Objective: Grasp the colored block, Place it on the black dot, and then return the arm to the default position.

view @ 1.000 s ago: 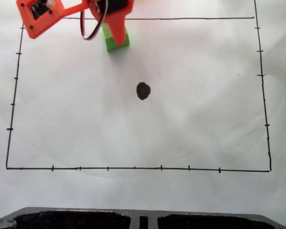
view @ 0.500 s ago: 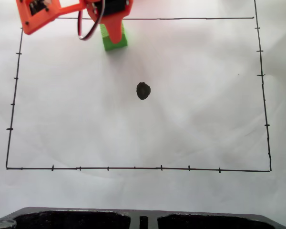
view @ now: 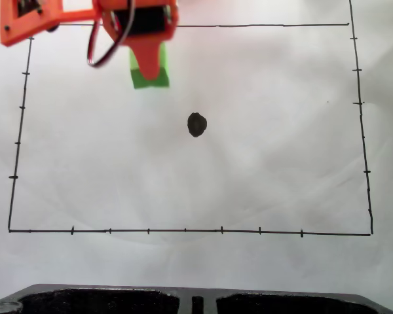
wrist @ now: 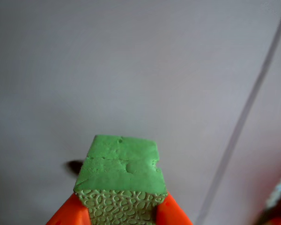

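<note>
Now the small bright green foam block (wrist: 121, 178) is held tight between the jaws of the orange plastic gripper (view: 149, 65), near the white paper's (view: 262, 163) top edge, apart from the black ink dot (view: 196, 124).

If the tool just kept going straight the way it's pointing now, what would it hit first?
Probably bare paper. The tool, gripping the block, points at white sheet; the dot lies left of that line in the wrist view. Depth is unclear.

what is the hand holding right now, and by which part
The orange hand holds the small bright green foam cube, pinched on two opposite side faces, one finger on each side.
</note>
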